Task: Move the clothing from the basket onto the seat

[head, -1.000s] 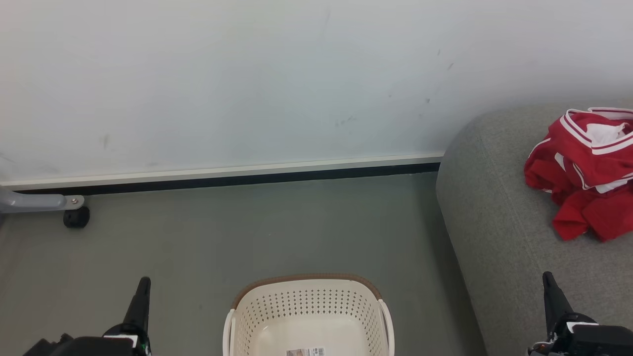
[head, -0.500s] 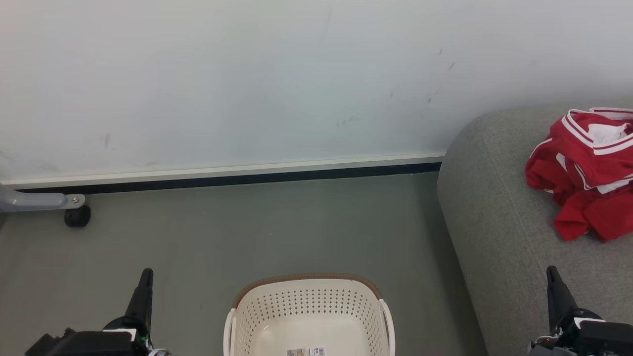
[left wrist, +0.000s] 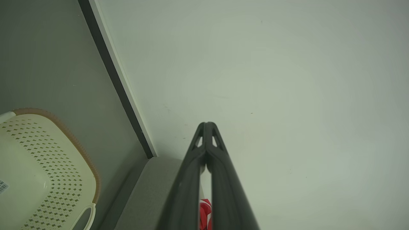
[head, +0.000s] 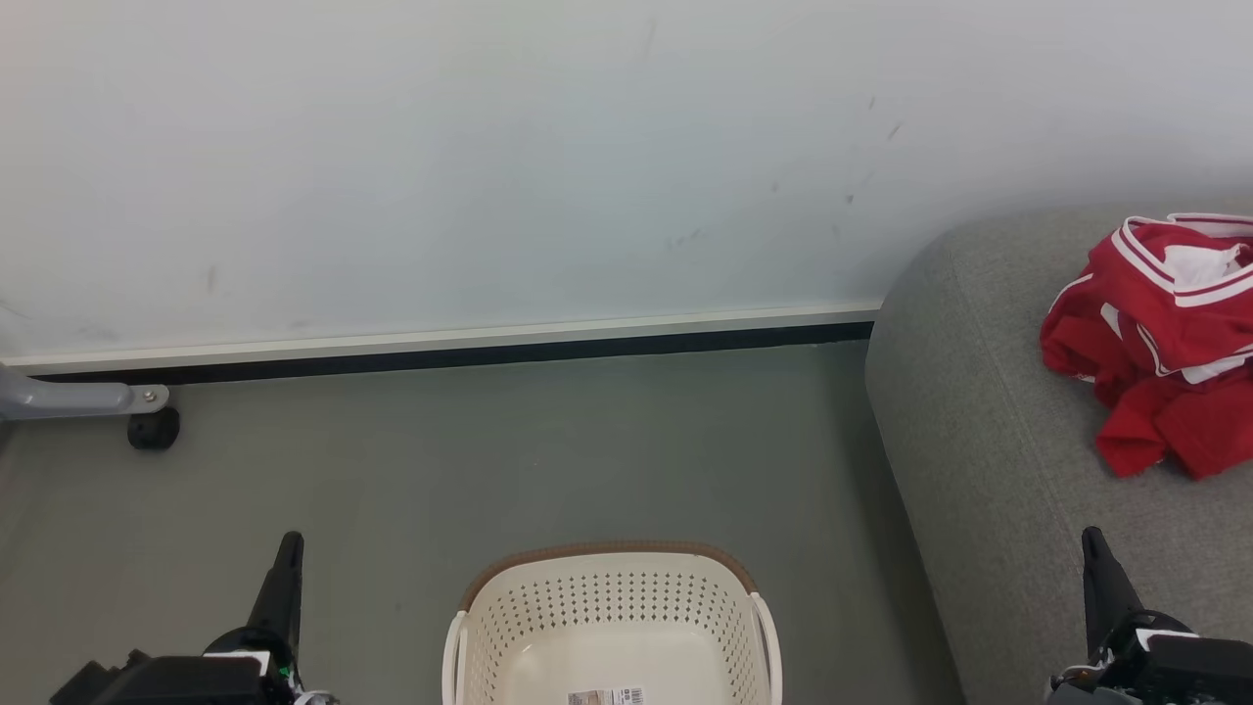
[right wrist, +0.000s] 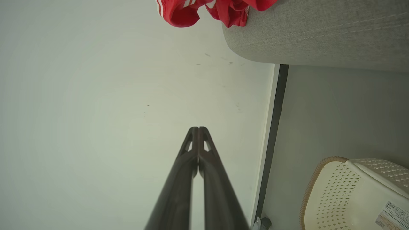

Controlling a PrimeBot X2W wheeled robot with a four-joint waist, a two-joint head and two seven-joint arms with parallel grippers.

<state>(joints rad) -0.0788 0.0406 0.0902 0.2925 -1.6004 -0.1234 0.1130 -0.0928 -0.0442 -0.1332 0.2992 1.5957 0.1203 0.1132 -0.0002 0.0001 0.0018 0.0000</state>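
Note:
The red clothing (head: 1160,343) with white stripe trim lies crumpled on the grey seat (head: 989,441) at the right; its edge also shows in the right wrist view (right wrist: 207,8). The cream basket (head: 612,617) with brown rim stands on the floor at bottom centre, nothing in it but a label on its bottom. My left gripper (head: 287,548) is low at the left of the basket, shut and holding nothing (left wrist: 207,125). My right gripper (head: 1093,540) is over the seat's front part, also shut with nothing in it (right wrist: 198,129).
A pale wall (head: 489,166) with a white and black skirting strip runs behind the grey floor (head: 489,460). A grey metal leg with a black caster (head: 152,429) stands at the far left by the wall.
Both grippers rose slightly in the head view between the oldest frame and half a second ago; since then nothing has moved. The clothing and basket stay put.

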